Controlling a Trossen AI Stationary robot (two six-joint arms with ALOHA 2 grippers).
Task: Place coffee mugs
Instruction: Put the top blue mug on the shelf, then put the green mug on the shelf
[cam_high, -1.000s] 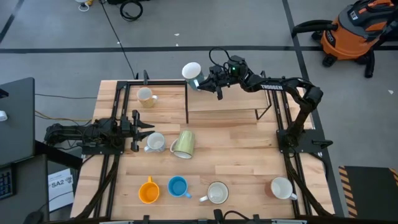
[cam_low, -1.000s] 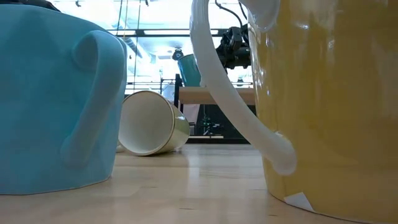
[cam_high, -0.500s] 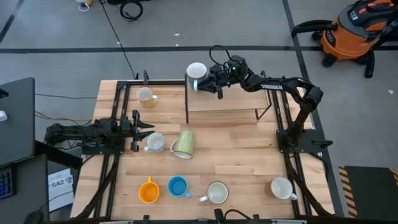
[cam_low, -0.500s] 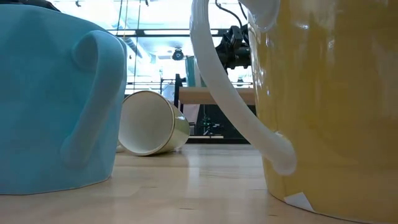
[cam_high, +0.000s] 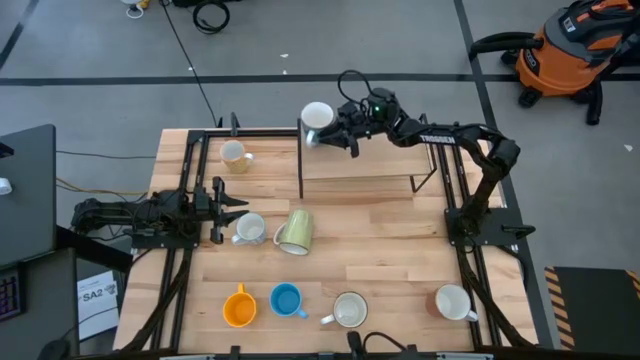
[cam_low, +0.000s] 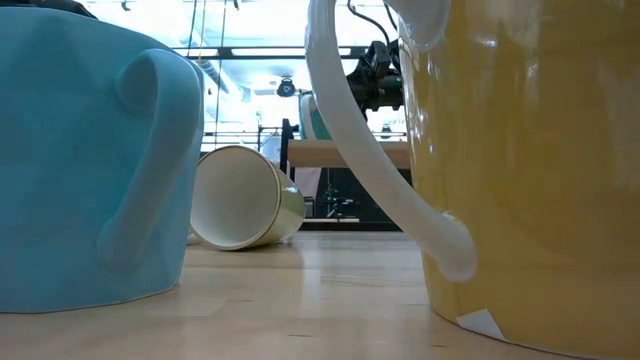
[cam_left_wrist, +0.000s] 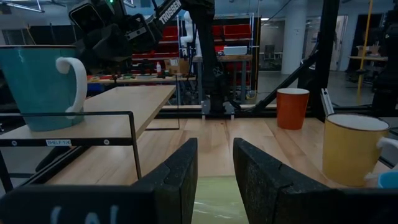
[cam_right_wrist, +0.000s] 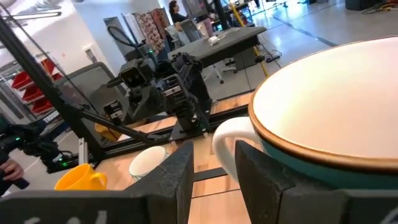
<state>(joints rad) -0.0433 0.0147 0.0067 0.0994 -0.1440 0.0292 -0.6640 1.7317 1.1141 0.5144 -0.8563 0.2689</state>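
A teal mug (cam_high: 317, 117) with a white inside stands upright on its base at the left end of the raised wooden shelf (cam_high: 370, 165); it also shows in the left wrist view (cam_left_wrist: 34, 87). My right gripper (cam_high: 333, 130) is level beside it, open, its fingers (cam_right_wrist: 177, 180) on either side of the white handle (cam_right_wrist: 225, 144). My left gripper (cam_high: 238, 205) waits open at the table's left, beside a white mug (cam_high: 248, 228). A pale green mug (cam_high: 294, 230) lies on its side. My right gripper has its fingers apart on either side of the teal mug's handle (cam_right_wrist: 225, 144), coming level from the table's right. A gap shows between one finger and the handle. Whether the other finger touches it, I cannot tell. The mug stands on the shelf.
A cream mug (cam_high: 233, 154) stands far left. Along the near edge stand orange (cam_high: 238, 307), blue (cam_high: 287, 300), yellow (cam_high: 349, 311) and red-orange mugs. Black frame rails (cam_high: 190, 170) run along both sides.
My right gripper has opened and let go of the teal mug. The mug was tilted at the shelf's left end a second ago; it has come upright and now stands on the shelf.
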